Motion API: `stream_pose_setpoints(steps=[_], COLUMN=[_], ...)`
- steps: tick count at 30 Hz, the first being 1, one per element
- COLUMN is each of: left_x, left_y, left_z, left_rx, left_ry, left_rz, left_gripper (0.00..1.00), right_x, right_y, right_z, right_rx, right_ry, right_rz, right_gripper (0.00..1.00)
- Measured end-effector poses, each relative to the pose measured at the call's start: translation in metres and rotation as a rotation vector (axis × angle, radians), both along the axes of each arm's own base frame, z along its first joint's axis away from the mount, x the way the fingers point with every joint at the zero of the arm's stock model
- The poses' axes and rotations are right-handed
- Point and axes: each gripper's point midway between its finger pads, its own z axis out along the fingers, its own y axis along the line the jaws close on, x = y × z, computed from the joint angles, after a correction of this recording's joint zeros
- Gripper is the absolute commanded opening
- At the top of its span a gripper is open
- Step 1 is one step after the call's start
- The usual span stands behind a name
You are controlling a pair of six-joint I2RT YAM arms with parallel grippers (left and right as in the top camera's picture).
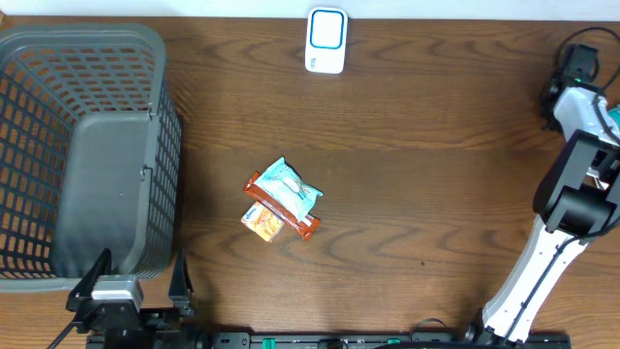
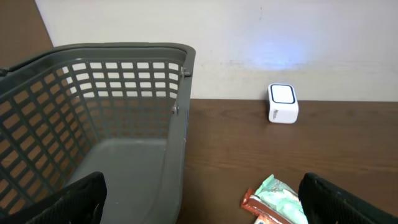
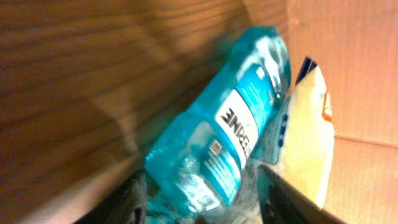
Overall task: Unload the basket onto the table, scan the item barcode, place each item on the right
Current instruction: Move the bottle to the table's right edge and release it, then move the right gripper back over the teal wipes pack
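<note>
Item: translucent blue plastic bottle with a white label [image 3: 217,143]. It lies tilted across the centre of the right wrist view, against a brown cardboard box wall [image 3: 367,68], touching a cream-white packet [image 3: 308,137] on its right.
Step in hand (judged): letting go of the bottle.
Handling advice: close squarely across the bottle's body. Lift it clear of the packet and cardboard. Keep the label facing outward; the print is too blurred to locate the barcode.
Right pincer [image 3: 202,199]: at the bottom edge of the frame, jaws part-way apart, one on either side of the bottle's lower end. Whether they press on it cannot be told.
Left pincer [image 2: 205,205]: at the bottom of the frame, jaws spread wide, holding nothing, beside the grey plastic mesh basket [image 2: 93,112].
Scanner: white block with a blue face [image 1: 325,41], upper centre of the overhead view, on the dark wooden desk [image 1: 436,145].
Other stock: heap of snack packets [image 1: 281,199], frame centre.
</note>
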Motion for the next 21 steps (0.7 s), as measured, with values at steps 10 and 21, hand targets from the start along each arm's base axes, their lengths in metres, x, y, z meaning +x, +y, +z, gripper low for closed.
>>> stream_pose_setpoints(steps=[10, 21], left_x=[0.0, 0.0], left_y=[0.0, 0.0], left_z=[0.0, 0.0], left_rx=[0.0, 0.0], left_ry=[0.0, 0.0], left_rz=[0.0, 0.0], left_gripper=[0.98, 0.98], right_x=[0.043, 0.064], right_y=[0.059, 0.373], right_z=[0.062, 0.165], right_rx=[0.127, 1.12], right_ry=[-0.295, -0.5], right_rz=[0.056, 0.588], right_gripper=[0.99, 0.99])
